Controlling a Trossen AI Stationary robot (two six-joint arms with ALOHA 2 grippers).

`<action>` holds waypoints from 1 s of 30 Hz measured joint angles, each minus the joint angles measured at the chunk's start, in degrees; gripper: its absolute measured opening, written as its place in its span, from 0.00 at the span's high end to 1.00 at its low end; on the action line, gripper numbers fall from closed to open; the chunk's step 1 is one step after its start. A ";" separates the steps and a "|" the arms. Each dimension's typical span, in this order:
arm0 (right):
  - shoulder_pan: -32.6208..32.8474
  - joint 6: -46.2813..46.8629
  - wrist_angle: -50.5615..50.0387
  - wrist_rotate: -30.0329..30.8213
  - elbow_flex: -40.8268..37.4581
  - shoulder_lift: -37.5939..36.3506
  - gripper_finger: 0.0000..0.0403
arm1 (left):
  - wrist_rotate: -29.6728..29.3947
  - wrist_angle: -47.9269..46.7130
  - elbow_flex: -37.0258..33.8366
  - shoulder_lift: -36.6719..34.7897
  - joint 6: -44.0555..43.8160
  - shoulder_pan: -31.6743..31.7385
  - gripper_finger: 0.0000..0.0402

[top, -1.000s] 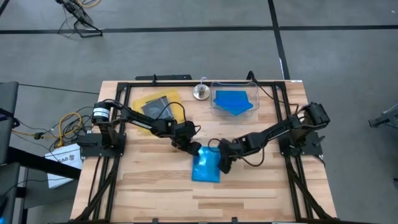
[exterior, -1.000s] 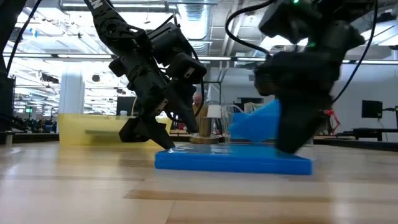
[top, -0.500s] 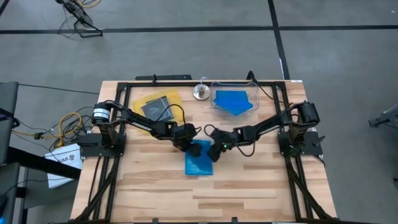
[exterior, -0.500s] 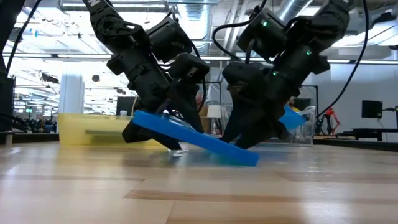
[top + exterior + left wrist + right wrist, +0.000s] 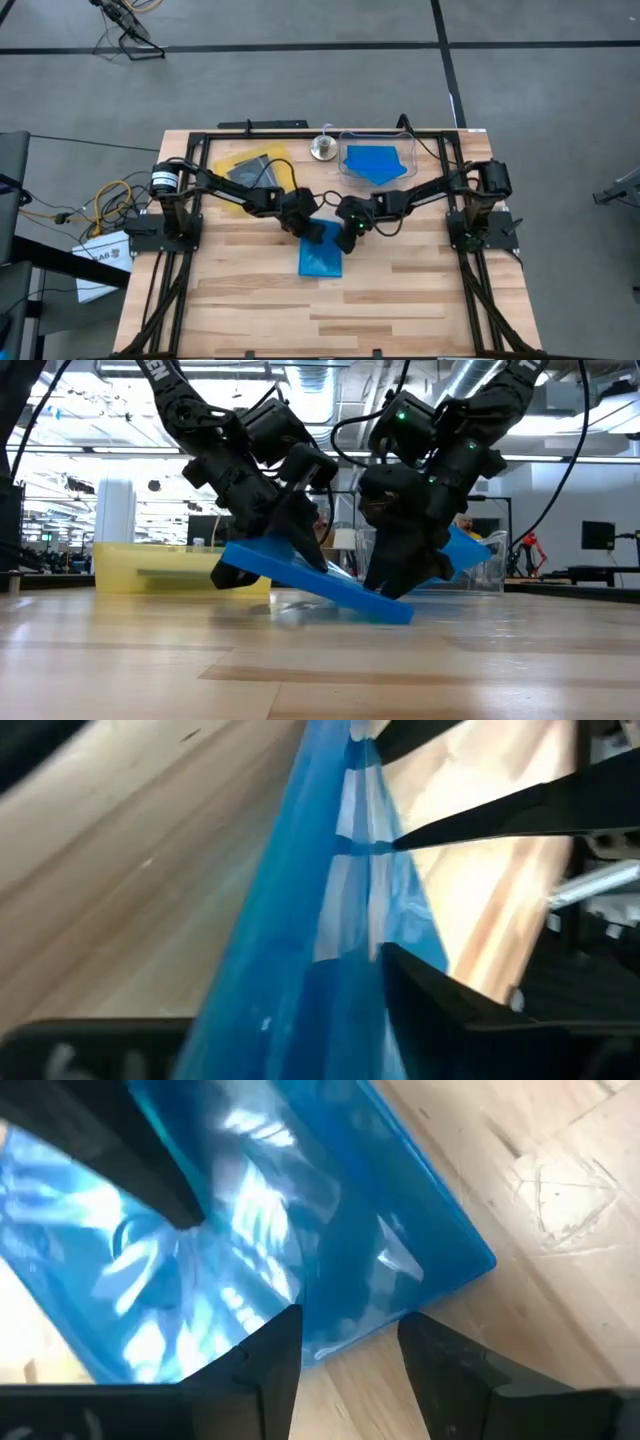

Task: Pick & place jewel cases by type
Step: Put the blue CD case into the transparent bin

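A translucent blue jewel case (image 5: 320, 255) lies tilted near the table's middle. In the low view its left side (image 5: 235, 558) is raised and its right end (image 5: 405, 615) is low. My left gripper (image 5: 307, 228) reaches its far left part and is shut on it. My right gripper (image 5: 349, 228) comes from the right to its far right part. A clear-grey jewel case (image 5: 250, 172) lies in the yellow tray (image 5: 268, 152). More blue cases (image 5: 375, 162) lie in the clear tub (image 5: 412, 160). My left gripper pinches the case's raised left edge (image 5: 350, 935) across its thickness, one finger (image 5: 440, 1005) on each face. The fingers slant down from the table's left. That side is lifted off the wood. My right gripper has the case's edge near a corner (image 5: 345, 1350) between its two fingertips (image 5: 270, 1355), coming down from the right. The broad blue face spreads beyond the fingers. In the low view this end of the case (image 5: 395, 605) stays low by the table.
A small round metal object (image 5: 322, 148) stands between tray and tub at the far edge. A black frame (image 5: 250, 128) runs along the table's far and side edges. Bare wood (image 5: 320, 310) stretches toward the near edge.
The blue case lay flat a second ago. Its left side has since been lifted and it now sits tilted, shifted toward the far edge and a little left. My right gripper has moved with it toward the far left. My left gripper's fingers have closed on the raised edge.
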 joint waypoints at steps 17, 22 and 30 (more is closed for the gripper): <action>-2.11 -13.98 -23.34 -11.63 14.48 -0.52 0.61 | 36.20 0.24 0.06 -2.51 4.83 8.83 0.86; -2.91 -21.47 -35.39 -10.47 20.41 -1.00 0.61 | 45.12 0.67 0.15 -7.27 5.38 10.95 0.86; -3.01 -26.30 -49.16 -9.30 21.43 -11.37 0.62 | 37.62 0.87 0.30 -18.47 11.10 12.99 0.86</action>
